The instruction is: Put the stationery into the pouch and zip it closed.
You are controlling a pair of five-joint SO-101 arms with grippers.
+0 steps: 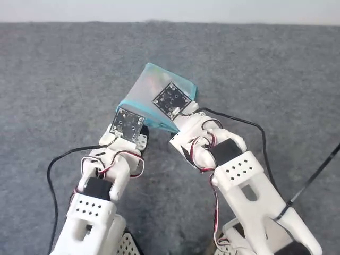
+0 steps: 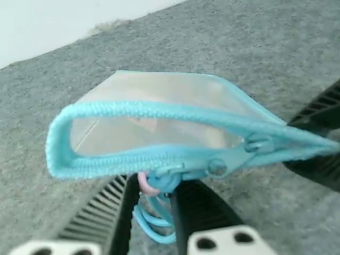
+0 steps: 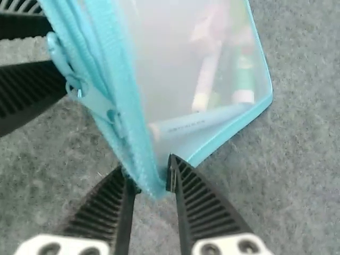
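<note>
A translucent pouch with a light blue zipper edge is held up off the grey carpet between both arms. Its mouth gapes open along most of its length, up to the slider. My left gripper is shut on the zipper pull, a blue loop with a pink bead. My right gripper is shut on the pouch's end corner beside the zipper. Pens and markers lie inside the pouch, blurred by its wall. The left gripper's dark fingers show beside the zipper.
Grey carpet covers the whole table around the arms. A pale wall runs along the far edge. Black cables trail from both arms near the front.
</note>
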